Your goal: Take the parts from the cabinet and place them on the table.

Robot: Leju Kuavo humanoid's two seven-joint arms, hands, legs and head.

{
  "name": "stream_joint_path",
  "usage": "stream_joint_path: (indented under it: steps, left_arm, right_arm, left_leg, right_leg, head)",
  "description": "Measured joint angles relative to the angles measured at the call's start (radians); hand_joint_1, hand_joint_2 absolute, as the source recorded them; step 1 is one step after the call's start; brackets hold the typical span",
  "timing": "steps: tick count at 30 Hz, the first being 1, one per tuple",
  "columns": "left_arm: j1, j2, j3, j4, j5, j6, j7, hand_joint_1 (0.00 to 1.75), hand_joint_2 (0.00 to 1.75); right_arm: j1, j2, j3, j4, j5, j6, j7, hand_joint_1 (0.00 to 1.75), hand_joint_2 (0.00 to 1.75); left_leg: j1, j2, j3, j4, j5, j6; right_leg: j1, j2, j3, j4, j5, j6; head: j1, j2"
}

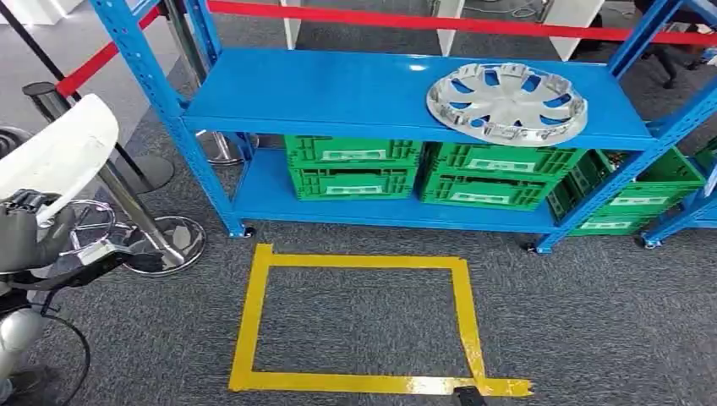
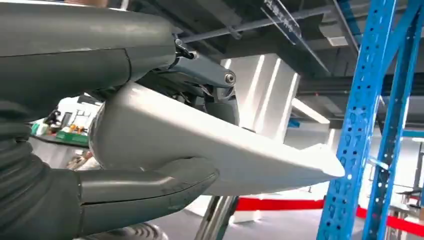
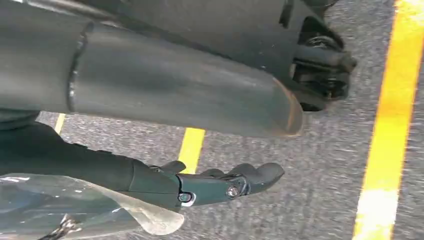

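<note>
The white part (image 2: 200, 145) sits at nine o'clock in the head view, gripped by the left hand (image 2: 125, 190), thumb under it, darker fingers (image 2: 210, 75) over its top. The right hand (image 3: 210, 185) hangs above the carpet, fingers extended, holding nothing. A hubcap (image 1: 507, 103) lies on the blue shelf (image 1: 321, 89) at one o'clock. Yellow tape (image 1: 254, 313) marks the carpet.

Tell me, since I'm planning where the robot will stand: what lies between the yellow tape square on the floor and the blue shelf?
Only bare grey carpet lies between the yellow tape square and the blue shelf with its green crates, as the head view shows.
</note>
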Motion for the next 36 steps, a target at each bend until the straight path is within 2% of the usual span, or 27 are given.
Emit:
stream_joint_path:
  steps: [2,3,4,5,8,9,10,12,13,14,15,17,18,19,20,23,24,25,27,28,29,30,32,33,34,35,36]
  left_arm:
    - [0.0,0.0,0.0,0.004,0.004,-0.004,0.002,1.75,1.75]
    - [-0.001,0.0,0.001,0.005,0.006,-0.006,0.003,1.75,1.75]
    - [-0.001,0.0,0.003,0.005,0.006,-0.009,0.003,1.75,1.75]
    - [-0.003,0.0,0.006,0.005,0.008,-0.01,0.004,1.75,1.75]
    - [-0.007,0.0,0.006,0.007,0.008,-0.012,0.006,1.75,1.75]
    - [-0.007,0.0,0.007,0.009,0.008,-0.013,0.006,1.75,1.75]
    - [-0.009,0.0,0.008,0.011,0.008,-0.014,0.006,1.75,1.75]
    - [-0.01,0.0,0.008,0.013,0.009,-0.016,0.008,1.75,1.75]
    - [-0.01,0.0,0.008,0.016,0.009,-0.017,0.008,1.75,1.75]
    - [-0.011,0.0,0.008,0.018,0.009,-0.017,0.008,1.75,1.75]
    - [-0.012,0.0,0.007,0.02,0.009,-0.018,0.008,1.75,1.75]
    - [-0.017,0.0,0.007,0.025,0.009,-0.019,0.009,1.75,1.75]
    - [-0.022,0.0,0.007,0.027,0.009,-0.019,0.009,1.75,1.75]
    - [-0.029,0.0,0.007,0.028,0.009,-0.018,0.009,1.75,1.75]
    - [-0.032,0.0,0.007,0.029,0.009,-0.018,0.008,1.75,1.75]
    - [-0.038,-0.002,0.005,0.036,0.009,-0.019,0.009,1.75,1.75]
    - [-0.042,-0.003,0.004,0.039,0.009,-0.019,0.009,1.75,1.75]
    - [-0.046,-0.003,0.003,0.041,0.009,-0.02,0.009,1.75,1.75]
    - [-0.05,-0.005,0.002,0.043,0.009,-0.02,0.009,1.75,1.75]
    - [-0.051,-0.005,0.002,0.045,0.009,-0.02,0.009,1.75,1.75]
    - [-0.053,-0.006,0.002,0.047,0.009,-0.02,0.009,1.75,1.75]
    - [-0.055,-0.008,0.002,0.05,0.01,-0.02,0.01,1.75,1.75]
    - [-0.055,-0.011,0.0,0.055,0.012,-0.021,0.011,1.75,1.75]
    - [-0.056,-0.011,-0.001,0.058,0.012,-0.021,0.012,1.75,1.75]
    - [-0.056,-0.011,-0.002,0.059,0.012,-0.022,0.013,1.75,1.75]
    - [-0.056,-0.011,-0.001,0.059,0.012,-0.022,0.013,1.75,1.75]
    - [-0.059,-0.011,-0.001,0.06,0.012,-0.022,0.013,1.75,1.75]
  right_arm:
    - [-0.001,0.0,0.0,0.0,-0.001,0.0,0.0,0.0,0.0]
    - [-0.003,0.0,0.0,0.0,-0.001,0.0,0.0,0.0,0.0]
    - [-0.005,0.0,0.0,0.0,-0.001,0.0,0.0,0.0,0.0]
    - [-0.008,0.0,0.0,0.0,-0.001,0.0,-0.001,0.0,0.0]
    - [-0.004,0.0,0.0,0.0,-0.002,0.0,0.0,0.0,0.0]
    - [-0.004,0.0,0.0,0.0,-0.002,0.0,0.0,0.0,0.0]
    - [-0.004,0.0,-0.001,0.0,-0.002,0.0,0.0,0.0,0.0]
    - [-0.004,0.0,-0.001,0.0,-0.002,0.0,0.0,0.0,0.0]
    - [-0.004,0.0,-0.001,0.0,-0.002,0.0,0.0,0.0,0.0]
    - [-0.004,0.0,-0.001,0.0,-0.002,0.0,0.0,0.0,0.0]
    - [-0.004,0.0,-0.001,0.0,-0.002,0.0,0.0,0.0,0.0]
    - [-0.004,0.0,-0.001,0.0,-0.001,0.0,0.0,0.0,0.0]
    - [-0.005,0.0,-0.001,0.0,-0.001,0.0,0.0,0.0,0.0]
    - [-0.004,0.0,-0.001,0.0,-0.001,-0.001,0.0,0.0,0.0]
    - [-0.004,0.0,-0.002,0.0,0.0,-0.002,0.0,0.0,0.0]
    - [-0.004,0.0,-0.004,0.0,-0.001,-0.006,0.0,0.0,0.0]
    - [-0.002,0.0,-0.006,0.0,-0.001,-0.008,0.0,0.0,0.0]
    - [-0.002,0.0,-0.007,0.0,-0.001,-0.009,0.001,0.0,0.0]
    - [-0.001,0.0,-0.008,0.0,-0.001,-0.01,0.0,0.0,0.0]
    - [-0.002,0.0,-0.009,0.0,-0.001,-0.01,0.0,0.0,0.0]
    - [-0.003,0.0,-0.01,0.0,-0.001,-0.011,0.0,0.0,0.0]
    - [-0.002,0.0,-0.011,0.0,-0.001,-0.011,0.0,0.0,0.0]
    - [-0.001,0.0,-0.016,0.0,-0.001,-0.014,0.0,0.0,0.0]
    - [-0.001,0.0,-0.016,0.0,-0.001,-0.014,0.0,0.0,0.0]
    - [-0.003,0.0,-0.017,0.0,-0.001,-0.014,0.0,0.0,0.0]
    - [-0.004,0.0,-0.017,0.0,-0.001,-0.014,0.0,0.0,0.0]
    - [-0.007,0.0,-0.017,0.0,-0.001,-0.014,0.0,0.0,0.0]
  left_leg:
    - [0.001,0.0,-0.026,0.0,0.023,-0.005]
    - [0.001,-0.001,-0.034,0.0,0.035,-0.009]
    - [-0.001,-0.003,-0.04,0.001,0.044,-0.015]
    - [0.0,-0.002,-0.041,-0.001,0.057,-0.022]
    - [0.004,-0.003,-0.039,-0.034,0.104,-0.043]
    - [0.006,-0.004,-0.048,-0.027,0.076,-0.044]
    - [0.003,-0.003,-0.059,0.008,0.008,-0.044]
    - [0.003,-0.003,-0.076,0.15,-0.128,-0.047]
    - [0.003,-0.003,-0.08,0.223,-0.159,-0.049]
    - [0.003,-0.003,-0.079,0.274,-0.157,-0.05]
    - [0.003,-0.003,-0.065,0.295,-0.12,-0.051]
    - [0.003,-0.003,0.013,0.223,-0.048,-0.05]
    - [0.004,-0.003,0.078,0.141,-0.053,-0.049]
    - [0.002,-0.003,0.144,0.05,-0.103,-0.048]
    - [-0.001,-0.006,0.181,-0.017,-0.136,-0.041]
    - [-0.008,-0.003,0.159,-0.009,-0.12,-0.023]
    - [-0.002,0.003,0.141,-0.012,-0.105,-0.011]
    - [-0.002,0.004,0.128,-0.011,-0.091,-0.007]
    - [-0.002,0.004,0.093,-0.011,-0.064,0.001]
    - [-0.002,0.004,0.079,-0.011,-0.056,0.002]
    - [-0.003,0.004,0.054,-0.011,-0.039,0.001]
    - [-0.003,0.005,0.037,-0.011,-0.025,-0.001]
    - [-0.002,0.005,0.0,-0.01,0.002,-0.006]
    - [-0.002,0.005,-0.011,-0.01,0.014,-0.009]
    - [-0.001,0.005,-0.016,-0.009,0.024,-0.013]
    - [-0.004,0.004,-0.018,-0.008,0.029,-0.019]
    - [-0.003,0.006,-0.019,-0.007,0.039,-0.026]
  right_leg:
    - [0.0,0.001,0.096,-0.113,0.074,-0.005]
    - [0.001,0.003,0.167,-0.212,0.076,-0.009]
    - [0.004,0.006,0.241,-0.317,0.043,-0.016]
    - [0.006,0.007,0.264,-0.373,0.026,-0.018]
    - [0.012,0.008,0.236,-0.368,0.062,-0.032]
    - [0.003,-0.002,0.228,-0.377,0.084,-0.043]
    - [0.005,-0.001,0.215,-0.378,0.099,-0.053]
    - [0.007,-0.003,0.183,-0.371,0.128,-0.06]
    - [0.009,-0.004,0.164,-0.367,0.141,-0.061]
    - [0.01,-0.005,0.145,-0.362,0.153,-0.061]
    - [0.011,-0.005,0.119,-0.354,0.165,-0.059]
    - [0.011,-0.005,0.068,-0.332,0.185,-0.054]
    - [0.011,-0.005,0.049,-0.316,0.192,-0.05]
    - [0.015,-0.005,0.033,-0.302,0.196,-0.045]
    - [0.016,-0.005,0.025,-0.29,0.2,-0.042]
    - [0.014,-0.003,0.016,-0.292,0.231,-0.033]
    - [0.01,0.0,0.007,-0.287,0.221,-0.025]
    - [0.009,0.001,-0.007,-0.269,0.172,-0.017]
    - [0.004,0.001,-0.04,-0.153,0.036,-0.007]
    - [0.003,0.001,-0.049,-0.098,0.004,-0.005]
    - [0.001,0.001,-0.056,-0.021,-0.003,-0.004]
    - [0.001,0.001,-0.05,0.007,0.031,-0.005]
    - [0.002,0.002,0.0,-0.019,0.144,-0.013]
    - [0.002,0.002,0.053,-0.079,0.158,-0.018]
    - [0.004,0.002,0.132,-0.178,0.125,-0.024]
    - [0.008,0.002,0.22,-0.291,0.071,-0.029]
    - [0.009,0.002,0.238,-0.348,0.041,-0.029]
  head:
    - [0.0,0.0]
    - [0.0,0.0]
    - [0.001,0.0]
    - [-0.003,0.0]
    - [-0.002,0.0]
    - [-0.002,0.0]
    - [-0.002,0.0]
    - [-0.005,0.0]
    - [-0.006,0.0]
    - [-0.005,0.0]
    - [-0.005,0.0]
    - [-0.006,0.0]
    - [-0.006,0.0]
    - [-0.007,0.0]
    - [-0.004,0.0]
    - [-0.003,0.0]
    - [-0.007,0.0]
    - [-0.009,0.0]
    - [-0.001,0.0]
    - [-0.002,0.0]
    - [-0.001,0.0]
    - [-0.001,0.0]
    - [-0.001,0.0]
    - [-0.001,0.0]
    - [-0.002,0.0]
    - [0.0,0.0]
    - [-0.003,0.0]
